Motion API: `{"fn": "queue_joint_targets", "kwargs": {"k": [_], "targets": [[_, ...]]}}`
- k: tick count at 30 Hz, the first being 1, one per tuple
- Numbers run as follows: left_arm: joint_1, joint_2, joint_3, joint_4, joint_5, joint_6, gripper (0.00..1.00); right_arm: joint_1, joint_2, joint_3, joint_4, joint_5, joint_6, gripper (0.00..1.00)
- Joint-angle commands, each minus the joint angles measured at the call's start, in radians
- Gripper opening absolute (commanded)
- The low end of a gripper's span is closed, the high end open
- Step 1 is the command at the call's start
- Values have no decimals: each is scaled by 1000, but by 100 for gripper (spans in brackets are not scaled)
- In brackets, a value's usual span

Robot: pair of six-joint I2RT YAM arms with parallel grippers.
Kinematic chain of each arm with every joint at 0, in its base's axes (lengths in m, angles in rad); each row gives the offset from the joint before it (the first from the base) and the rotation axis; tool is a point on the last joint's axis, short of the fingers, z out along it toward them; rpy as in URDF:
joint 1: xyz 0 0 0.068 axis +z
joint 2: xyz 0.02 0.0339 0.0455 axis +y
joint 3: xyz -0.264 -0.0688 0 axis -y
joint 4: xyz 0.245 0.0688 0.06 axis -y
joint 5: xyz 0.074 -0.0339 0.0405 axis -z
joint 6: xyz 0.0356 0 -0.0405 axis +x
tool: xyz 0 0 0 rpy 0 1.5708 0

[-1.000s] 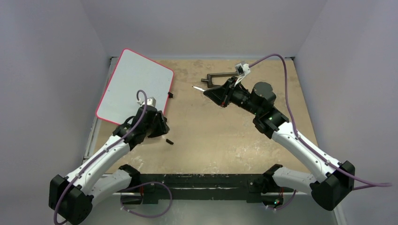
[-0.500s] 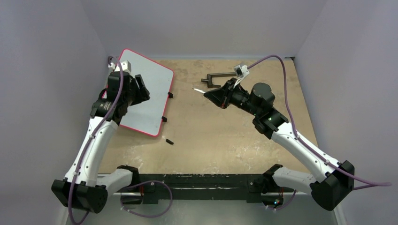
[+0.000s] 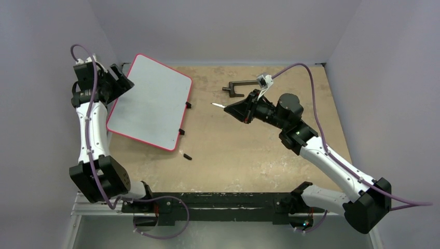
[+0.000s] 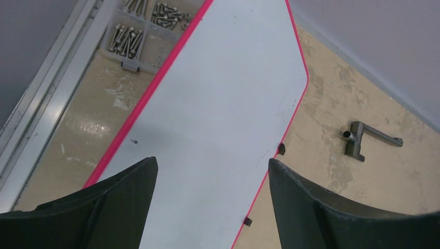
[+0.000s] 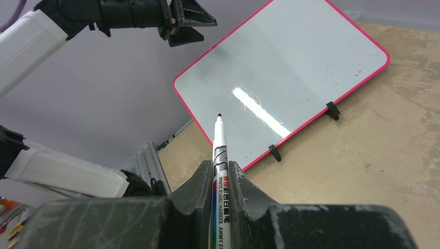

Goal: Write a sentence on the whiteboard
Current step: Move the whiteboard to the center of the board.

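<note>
Along the table's far left edge, the left gripper hangs raised beside the outer rim of the whiteboard. Its jaws are spread wide with nothing between them, likely so that it leaves the writing face free. The whiteboard is propped at a tilt on the far-left part of the tabletop, turned at a slant, with small black clips on its right-hand edge. Its surface is blank apart from faint specks, so no words are written yet. A small black piece, perhaps a cap, lies on the table just off the board's near corner. Further right, the whiteboard marker is uncapped and points its nib toward the board. The right gripper has its jaws pinched tight on the barrel and holds it in the air, well apart from the board, seemingly lined up for the first stroke.
</note>
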Motion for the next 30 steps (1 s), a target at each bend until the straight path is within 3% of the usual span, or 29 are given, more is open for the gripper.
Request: {"fn": "queue_joint_targets", "kwargs": {"k": [1, 6, 17, 25, 30], "targets": [[62, 85, 123, 78, 88, 26, 78, -2, -20, -9, 58, -43, 14, 0], [97, 240, 242, 64, 149, 55, 76, -2, -9, -7, 68, -56, 26, 0], [101, 409, 300, 113, 219, 28, 75, -2, -20, -11, 59, -85, 21, 0], [96, 477, 317, 136, 343, 12, 59, -2, -42, -12, 29, -72, 3, 0], [51, 486, 313, 131, 342, 27, 57, -3, -53, -14, 23, -71, 0, 0]]}}
